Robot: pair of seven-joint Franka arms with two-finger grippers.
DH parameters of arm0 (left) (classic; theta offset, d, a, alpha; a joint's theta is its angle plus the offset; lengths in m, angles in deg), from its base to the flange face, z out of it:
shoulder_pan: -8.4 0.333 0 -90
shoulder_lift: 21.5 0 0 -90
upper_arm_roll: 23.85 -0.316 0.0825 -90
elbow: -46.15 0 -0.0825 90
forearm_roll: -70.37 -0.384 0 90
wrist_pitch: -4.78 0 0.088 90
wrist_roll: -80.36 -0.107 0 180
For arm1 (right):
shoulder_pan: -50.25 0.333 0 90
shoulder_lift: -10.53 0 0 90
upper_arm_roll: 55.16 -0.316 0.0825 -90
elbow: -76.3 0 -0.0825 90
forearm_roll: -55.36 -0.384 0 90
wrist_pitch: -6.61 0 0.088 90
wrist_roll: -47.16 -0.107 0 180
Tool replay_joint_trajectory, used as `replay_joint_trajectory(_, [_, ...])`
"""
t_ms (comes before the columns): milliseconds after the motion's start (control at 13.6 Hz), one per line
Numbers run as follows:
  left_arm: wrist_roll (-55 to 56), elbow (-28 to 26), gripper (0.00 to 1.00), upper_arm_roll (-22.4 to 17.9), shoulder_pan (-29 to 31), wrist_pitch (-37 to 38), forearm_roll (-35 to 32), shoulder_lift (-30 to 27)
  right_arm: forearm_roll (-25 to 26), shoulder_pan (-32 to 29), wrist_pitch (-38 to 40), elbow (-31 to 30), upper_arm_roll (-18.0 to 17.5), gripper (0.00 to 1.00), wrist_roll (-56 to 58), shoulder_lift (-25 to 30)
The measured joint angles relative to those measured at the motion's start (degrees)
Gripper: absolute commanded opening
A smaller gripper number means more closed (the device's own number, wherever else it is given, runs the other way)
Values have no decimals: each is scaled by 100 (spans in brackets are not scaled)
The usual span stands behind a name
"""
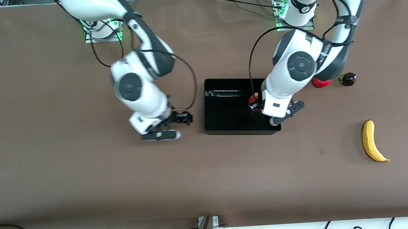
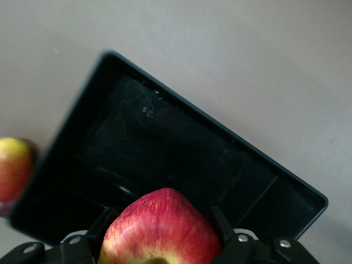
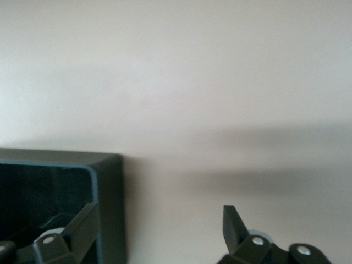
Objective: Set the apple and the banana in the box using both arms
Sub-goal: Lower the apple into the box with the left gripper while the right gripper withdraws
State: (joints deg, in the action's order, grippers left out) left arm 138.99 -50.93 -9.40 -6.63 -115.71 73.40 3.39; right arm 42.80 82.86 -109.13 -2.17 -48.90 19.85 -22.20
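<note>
Apple (image 2: 159,228) sits clamped between the fingers of my left tool (image 1: 258,104), which hangs over the black box (image 1: 227,127) at the end nearest my left arm. In the left wrist view the fruit fills the space between the two black fingers, red with yellow streaks, and the dark floor of the box lies below it with nothing in it that I can see. I judge the first half of the job close to done: the apple is over the box but not yet let go. My right tool (image 1: 175,125) is over bare desk (image 1: 67,176) just beside the box, toward my right arm's end; its fingers stand apart and hold nothing, with a corner of the box showing past one of them in the right wrist view. Banana (image 1: 371,141) lies untouched on the desk well apart from the box, toward my left arm's end and nearer the front camera. That fruit is all still to do. Three other items rest on the desk near my left arm: a red fruit (image 1: 321,82), partly hidden, a small dark fruit (image 1: 348,79) beside it, and a red and yellow fruit just beside the box.
</note>
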Motion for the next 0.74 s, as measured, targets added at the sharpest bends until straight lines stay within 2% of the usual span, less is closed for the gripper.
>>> replay_joint_trajectory(442, [562, -913, 0, 4, -581, -1262, -12, 261, -7, -201, 2153, -193, 1403, 100, 1441, 1535])
replay_joint_trajectory(589, [919, -1209, 0, 6, -705, -1489, -201, 272, 41, -224, 2380, -644, 1679, 100, 1736, 2143])
replay_joint_trajectory(737, [1401, -1427, 0, 10, -839, -1628, -476, 350, 370, -442, 2454, -1281, 1672, 100, 1932, 2861])
